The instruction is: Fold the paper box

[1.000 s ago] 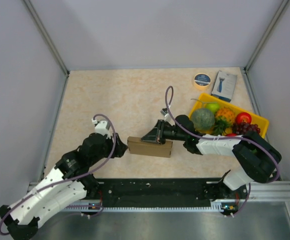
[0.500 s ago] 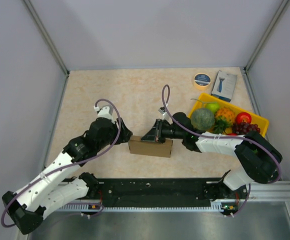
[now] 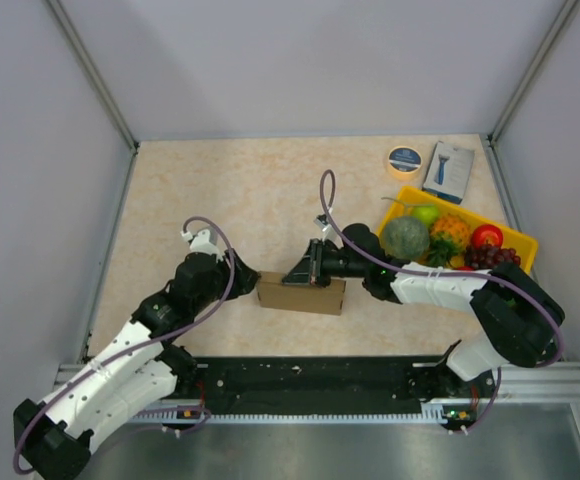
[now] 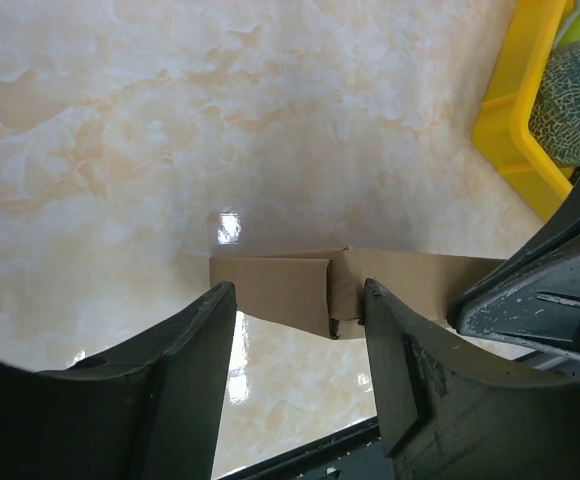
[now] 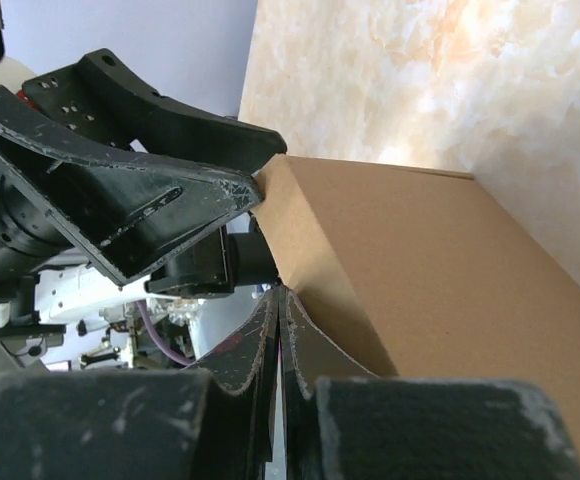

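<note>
At left end of paper box (image 3: 301, 294), in line with its length: left gripper (image 4: 298, 300) agape, empty; on its top edge: right gripper (image 5: 278, 300) closed, empty.

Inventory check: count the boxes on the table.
2. The paper box sits mid-table near the front edge; the blue-and-white box lies far right, beside the tape roll. None seems hidden.

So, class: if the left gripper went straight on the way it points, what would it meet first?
The paper box: its end flap sits just ahead, between the spread fingers of the left gripper; depth is unclear.
</note>
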`<act>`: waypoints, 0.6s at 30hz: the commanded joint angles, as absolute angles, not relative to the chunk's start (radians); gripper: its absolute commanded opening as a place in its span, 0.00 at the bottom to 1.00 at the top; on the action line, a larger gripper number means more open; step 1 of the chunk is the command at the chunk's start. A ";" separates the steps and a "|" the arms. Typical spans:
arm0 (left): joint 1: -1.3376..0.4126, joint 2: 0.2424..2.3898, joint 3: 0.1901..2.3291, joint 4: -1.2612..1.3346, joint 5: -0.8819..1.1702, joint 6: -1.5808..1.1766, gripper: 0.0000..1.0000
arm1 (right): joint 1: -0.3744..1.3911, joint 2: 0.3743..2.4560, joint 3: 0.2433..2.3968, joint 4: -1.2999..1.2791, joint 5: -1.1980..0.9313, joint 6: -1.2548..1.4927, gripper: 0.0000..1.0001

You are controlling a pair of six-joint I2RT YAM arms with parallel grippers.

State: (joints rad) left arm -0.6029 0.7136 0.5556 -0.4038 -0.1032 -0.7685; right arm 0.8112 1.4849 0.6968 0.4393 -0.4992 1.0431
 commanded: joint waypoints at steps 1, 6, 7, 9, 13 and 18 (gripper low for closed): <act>-0.600 0.623 0.462 -0.276 -0.046 -0.796 0.58 | 0.819 1.502 0.693 0.295 -0.472 0.976 0.00; -0.600 0.548 0.374 -0.308 -0.075 -0.844 0.51 | 0.821 1.486 0.712 0.273 -0.477 0.976 0.00; -0.600 0.539 0.362 -0.307 -0.078 -0.851 0.50 | 0.819 1.477 0.715 0.267 -0.476 0.973 0.00; -0.600 0.522 0.331 -0.307 -0.089 -0.867 0.48 | 0.821 1.471 0.733 0.241 -0.477 0.969 0.00; -0.600 0.520 0.302 -0.313 -0.107 -0.879 0.45 | 0.821 1.444 0.753 0.207 -0.476 0.956 0.00; -0.600 0.488 0.276 -0.324 -0.113 -0.907 0.43 | 0.819 1.394 0.844 0.082 -0.492 0.887 0.06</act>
State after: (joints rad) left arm -0.6041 0.5060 0.3275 -0.2268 -0.0643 -0.9035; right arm 0.8219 1.4540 0.7567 0.2436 -0.5056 0.9821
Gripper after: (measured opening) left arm 0.444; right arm 0.029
